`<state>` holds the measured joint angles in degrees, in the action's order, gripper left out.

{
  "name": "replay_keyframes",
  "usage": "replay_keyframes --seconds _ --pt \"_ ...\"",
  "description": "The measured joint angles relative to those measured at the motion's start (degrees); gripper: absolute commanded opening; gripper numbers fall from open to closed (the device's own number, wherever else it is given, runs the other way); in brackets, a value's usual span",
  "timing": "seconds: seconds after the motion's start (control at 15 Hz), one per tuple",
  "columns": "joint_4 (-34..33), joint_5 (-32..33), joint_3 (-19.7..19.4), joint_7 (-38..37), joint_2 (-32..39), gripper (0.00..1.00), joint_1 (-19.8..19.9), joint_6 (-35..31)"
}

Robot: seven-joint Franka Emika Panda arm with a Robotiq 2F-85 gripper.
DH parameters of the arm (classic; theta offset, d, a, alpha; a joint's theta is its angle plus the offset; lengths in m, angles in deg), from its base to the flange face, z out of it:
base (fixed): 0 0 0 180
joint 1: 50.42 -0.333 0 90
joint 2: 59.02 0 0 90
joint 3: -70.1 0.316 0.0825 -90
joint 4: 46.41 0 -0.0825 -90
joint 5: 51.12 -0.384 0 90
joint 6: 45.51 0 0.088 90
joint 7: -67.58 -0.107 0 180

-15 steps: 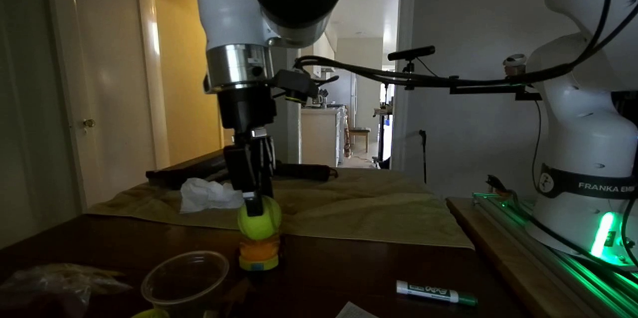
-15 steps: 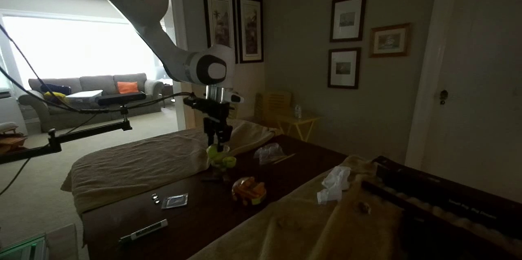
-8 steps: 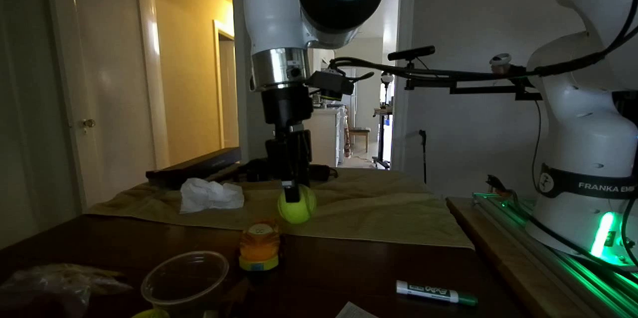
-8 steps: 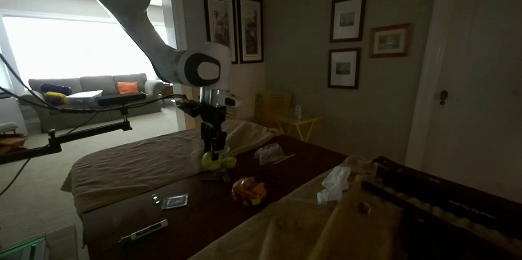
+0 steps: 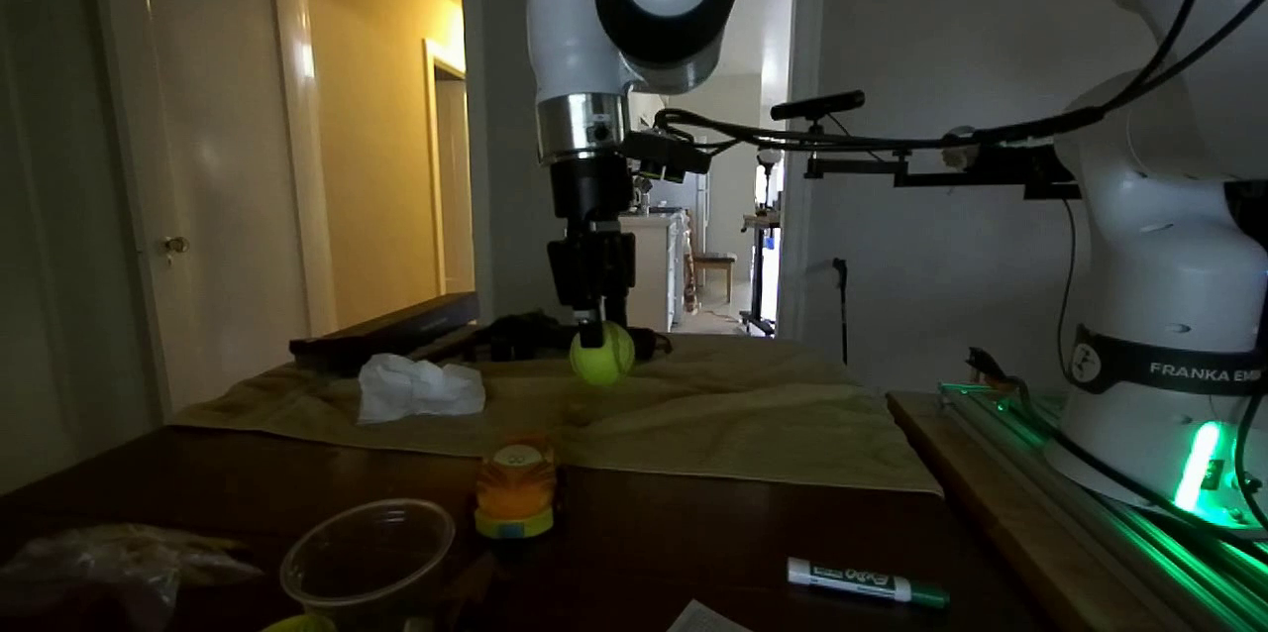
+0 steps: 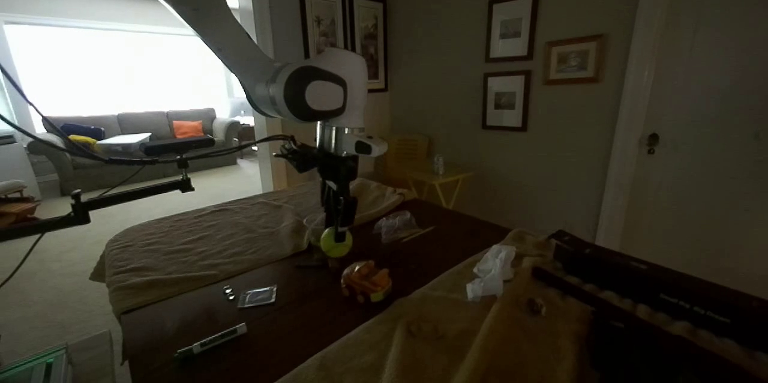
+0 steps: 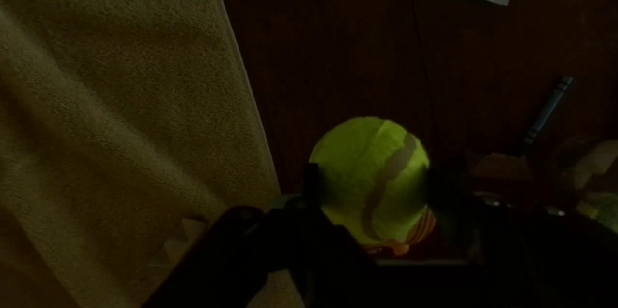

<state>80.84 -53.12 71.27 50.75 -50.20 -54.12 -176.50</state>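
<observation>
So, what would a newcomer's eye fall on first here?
Probably the yellow-green tennis ball held in the claw, bright against the dark scene. Next, the glowing green light on the Franka arm's base in an exterior view, and the orange toy car on the dark wooden table.

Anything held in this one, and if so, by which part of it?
Yes, a tennis ball, held by opposite sides of its round body, between the jaws.

Grey sofa (image 6: 137, 123) below bright window (image 6: 114, 65); framed pictures (image 6: 511, 27) on dim wall (image 6: 438, 59); yellow-lit hallway (image 5: 371, 137) beside pale door (image 5: 220, 157).
</observation>
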Motion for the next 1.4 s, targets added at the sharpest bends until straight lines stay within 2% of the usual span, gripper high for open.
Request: replay_keyframes --seconds 0.33,0.8,1.07,1.4 --pt "-3.5 -0.27 -0.68 4.04 2.87 0.33 2.15 0.27" --pt "-17.4 -0.27 -0.69 10.64 14.15 0.33 3.68 4.34" --pt "-24.84 -0.26 0.09 12.92 19.98 0.33 3.35 7.22" --pt "-30.1 -0.2 1.25 13.46 23.33 0.33 1.79 9.77"
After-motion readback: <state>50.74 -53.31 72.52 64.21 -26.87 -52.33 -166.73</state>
